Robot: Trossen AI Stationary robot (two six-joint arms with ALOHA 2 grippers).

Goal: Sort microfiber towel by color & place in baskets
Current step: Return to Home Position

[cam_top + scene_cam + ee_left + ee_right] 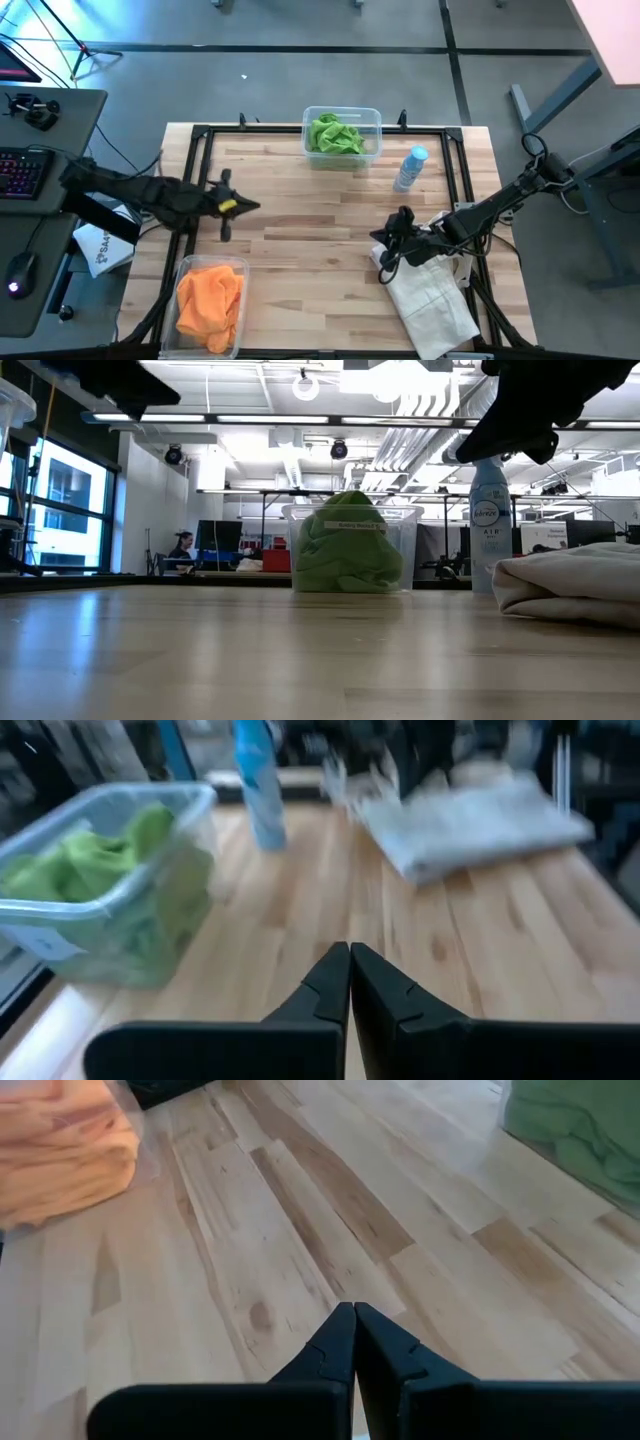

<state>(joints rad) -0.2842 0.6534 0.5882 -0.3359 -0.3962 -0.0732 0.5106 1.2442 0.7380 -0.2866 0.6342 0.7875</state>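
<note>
Though close beside the right end effector (353,1310), tote bag (432,300), bottle (411,168) farther off.

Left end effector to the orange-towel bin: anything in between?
Nothing visible. The left end effector, shut and empty, hangs over the table; only bare wood separates it from the bin holding the orange towels. The bottle, tote bag and right end effector are toward the table's other side.

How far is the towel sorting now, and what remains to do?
Done: bright green microfiber towels lie in the far clear plastic bin, bright orange microfiber towels in the near clear bin. In hand: nothing; left gripper and right gripper are shut, empty. Left: no loose towel shows.
</note>
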